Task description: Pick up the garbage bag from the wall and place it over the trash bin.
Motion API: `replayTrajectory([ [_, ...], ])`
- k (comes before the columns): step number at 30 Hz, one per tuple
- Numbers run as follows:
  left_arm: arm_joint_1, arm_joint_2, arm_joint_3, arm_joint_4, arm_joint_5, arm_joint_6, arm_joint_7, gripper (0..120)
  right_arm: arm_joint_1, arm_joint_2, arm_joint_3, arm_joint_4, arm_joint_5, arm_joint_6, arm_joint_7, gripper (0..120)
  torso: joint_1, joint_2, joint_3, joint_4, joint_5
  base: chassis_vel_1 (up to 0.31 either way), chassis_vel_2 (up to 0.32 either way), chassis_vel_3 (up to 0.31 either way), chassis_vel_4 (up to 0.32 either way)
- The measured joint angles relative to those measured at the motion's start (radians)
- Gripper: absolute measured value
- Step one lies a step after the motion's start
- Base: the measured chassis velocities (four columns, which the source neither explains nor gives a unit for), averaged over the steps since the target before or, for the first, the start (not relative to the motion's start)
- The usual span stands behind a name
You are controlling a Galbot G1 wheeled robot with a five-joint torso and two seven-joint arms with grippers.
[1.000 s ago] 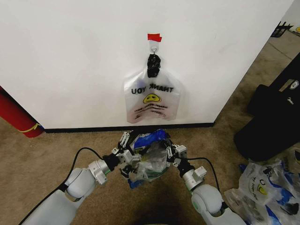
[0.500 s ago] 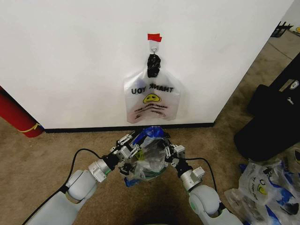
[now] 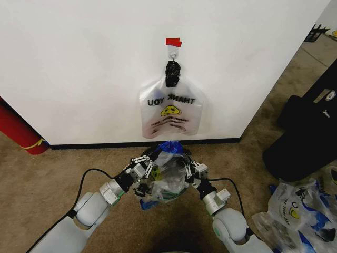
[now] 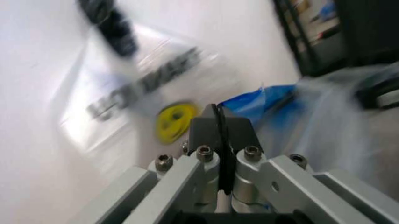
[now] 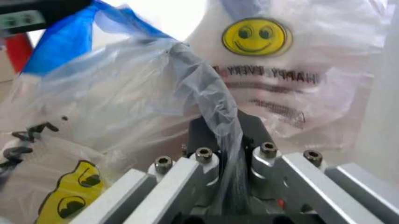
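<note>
Below the wall (image 3: pixel 79 63), both claws (left (image 3: pixel 143 167), right (image 3: pixel 189 169)) clamp the garbage bag (image 3: pixel 168 176).

Garbage bag (image 3: pixel 167 176) sat low in front of the wall (image 3: pixel 79 63), between left gripper (image 3: pixel 142 169) and right gripper (image 3: pixel 190 173). THANK YOU bag (image 3: pixel 169 110) hung on the wall directly behind and above it (case (image 3: pixel 305 132) stood well right).

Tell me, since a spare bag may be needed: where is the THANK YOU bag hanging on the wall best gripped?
Probably at the dark bunched neck just under the hook, coming straight from the front. There the THANK YOU bag is gathered thick enough to pinch; lower down it lies flat against the wall. Both pincers are busy: left pincer and right pincer hold the garbage bag.
</note>
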Motion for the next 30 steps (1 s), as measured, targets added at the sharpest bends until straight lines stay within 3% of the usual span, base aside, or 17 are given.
replayTrajectory([
  [9,-0.019,0.021,-0.023,0.055,0.036,0.063,-0.051,0,0.002,-0.015,0.083,-0.051,0.058,0.075,-0.163,0,0.000,0.000,0.000,0.0000,0.0000,0.000,0.000,0.000,0.000],
  [21,-0.135,0.014,-0.002,0.210,0.033,-0.100,0.195,0,0.017,-0.024,0.117,-0.129,0.500,0.079,-0.419,0,0.000,0.000,0.000,-0.0001,0.0000,0.000,0.000,0.000,0.000],
  [30,-0.196,-0.004,0.021,0.286,-0.030,-0.178,0.273,0,0.022,-0.017,0.086,-0.162,0.659,0.051,-0.465,0,0.000,0.000,0.000,-0.0003,0.0000,0.000,0.000,0.000,0.000],
])
